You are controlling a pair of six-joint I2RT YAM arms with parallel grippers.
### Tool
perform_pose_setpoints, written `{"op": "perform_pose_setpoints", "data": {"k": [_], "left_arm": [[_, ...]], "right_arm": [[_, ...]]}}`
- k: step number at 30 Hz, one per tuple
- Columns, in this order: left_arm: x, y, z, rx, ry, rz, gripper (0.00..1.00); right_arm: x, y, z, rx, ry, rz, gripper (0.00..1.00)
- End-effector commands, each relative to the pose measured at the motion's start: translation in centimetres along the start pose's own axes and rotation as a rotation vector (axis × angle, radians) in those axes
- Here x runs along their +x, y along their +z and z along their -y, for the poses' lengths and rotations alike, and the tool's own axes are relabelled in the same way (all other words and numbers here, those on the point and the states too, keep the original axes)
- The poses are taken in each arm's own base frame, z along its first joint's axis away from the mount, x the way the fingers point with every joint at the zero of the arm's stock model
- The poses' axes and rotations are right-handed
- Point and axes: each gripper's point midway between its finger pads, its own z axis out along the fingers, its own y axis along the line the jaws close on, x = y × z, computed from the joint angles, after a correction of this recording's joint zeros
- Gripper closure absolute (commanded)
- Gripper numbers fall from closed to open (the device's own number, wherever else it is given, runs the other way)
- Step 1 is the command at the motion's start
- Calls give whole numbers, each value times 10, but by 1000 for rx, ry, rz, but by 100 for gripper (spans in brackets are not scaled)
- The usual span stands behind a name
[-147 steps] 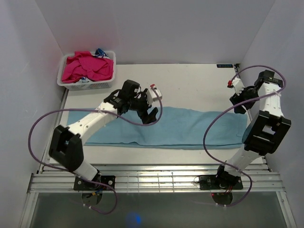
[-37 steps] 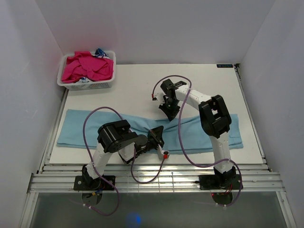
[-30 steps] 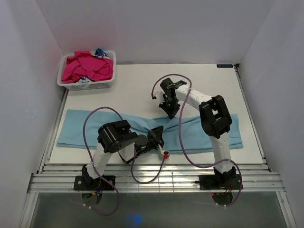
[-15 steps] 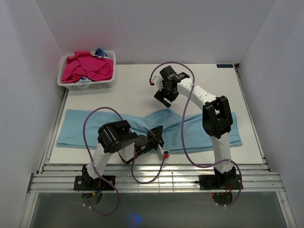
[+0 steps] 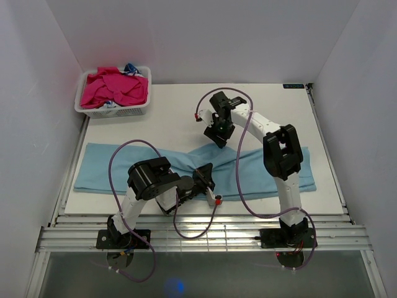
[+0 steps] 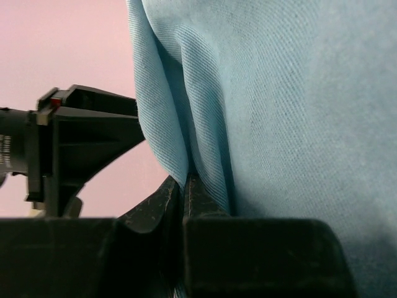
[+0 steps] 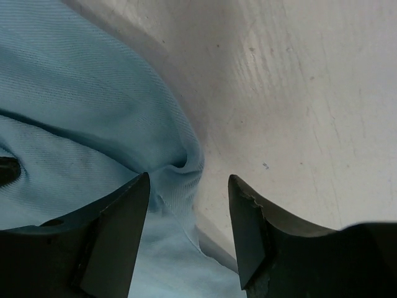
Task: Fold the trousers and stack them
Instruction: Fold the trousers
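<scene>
Trousers (image 5: 124, 167) are lying stretched across the worktop (image 5: 267, 105) in front of the basket (image 5: 115, 112), barely folded, nothing stacked; left fingers (image 6: 155, 208) are pinching a ridge of cloth, right fingers (image 7: 118, 230) are hovering partly open

Trousers (image 5: 118, 169) near edge hidden under left tool (image 5: 206, 176); basket (image 5: 111, 112) lower contents buried beneath pink garments (image 5: 115, 87).

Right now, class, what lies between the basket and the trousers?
Between the basket and the trousers, only bare white table, as the top view shows.
</scene>
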Motion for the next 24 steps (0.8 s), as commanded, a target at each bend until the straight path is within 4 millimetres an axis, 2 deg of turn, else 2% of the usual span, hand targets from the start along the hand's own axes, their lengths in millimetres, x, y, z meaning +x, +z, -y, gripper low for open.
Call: {"op": "perform_pose_setpoints", "data": {"k": [1,4,7,11,15,18,22,24], "left_arm": [[1,1,5,14,-42,-11,100],[2,-1,6,17,-42,-13,100],[2,-2,7,23,-50,-15,100],[3,-4,8,27,-53,-18,100],[3,-4,11,31,-48,-20,100],[3,-2,9,25,-46,-20,100],[3,-1,10,30,-47,-17,100],[3,0,10,30,-44,-17,100]], "right_arm": [[2,8,-11,-72,37,-19,41],[16,22,-10,-76,32,-66,41],[17,18,-7,-81,31,-54,43],[7,-3,-6,-77,15,7,46],[-5,-30,-7,-61,5,73,44],[-15,-45,-16,-95,-3,127,44],[-11,-43,-22,-132,-11,113,47],[-3,-31,-23,-146,-18,77,50]]}}
